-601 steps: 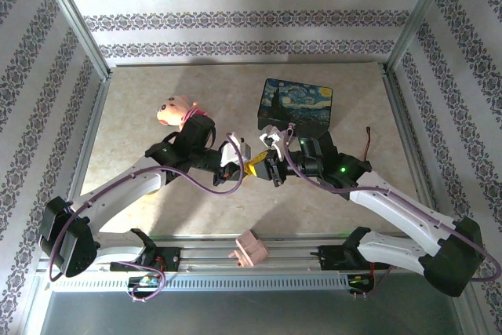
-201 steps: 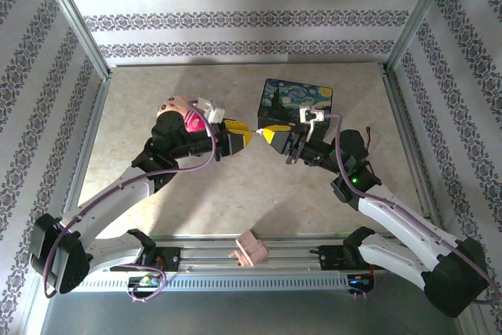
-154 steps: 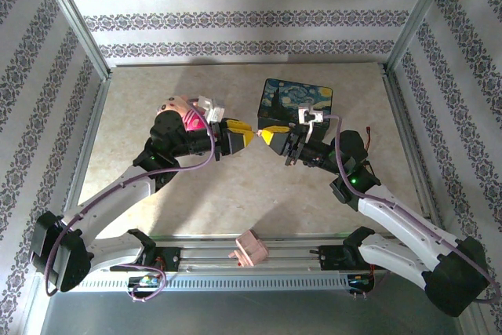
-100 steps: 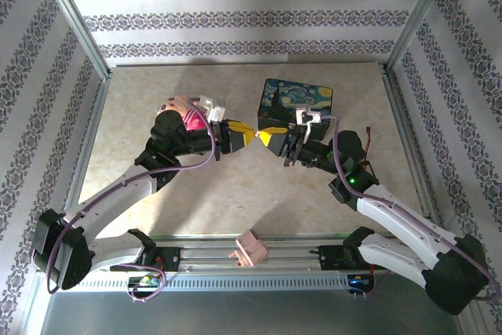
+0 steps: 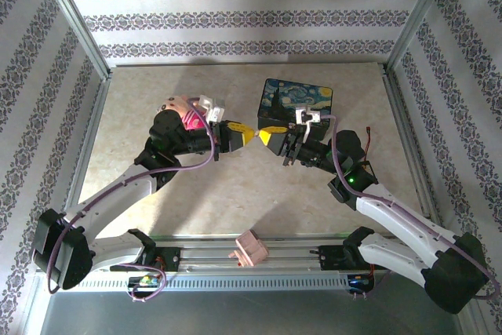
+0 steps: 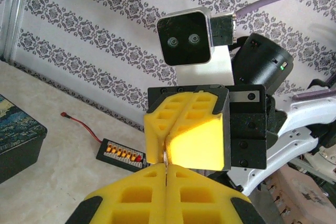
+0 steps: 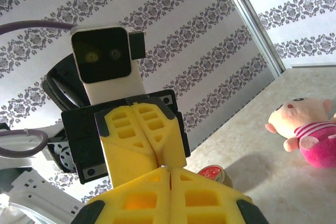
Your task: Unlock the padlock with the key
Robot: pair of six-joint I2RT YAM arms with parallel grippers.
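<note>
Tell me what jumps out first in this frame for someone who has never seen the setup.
The left pincer and the right pincer, both shut, meet yellow tip to yellow tip above the middle of the table. Just behind the right pincer lies a box painted with a swirling night sky. To the left of the box, partly hidden by the left arm, sits a pink plush pig.

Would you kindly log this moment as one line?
left tool: shut | right tool: shut | tips: together, beside box | held: unclear
</note>
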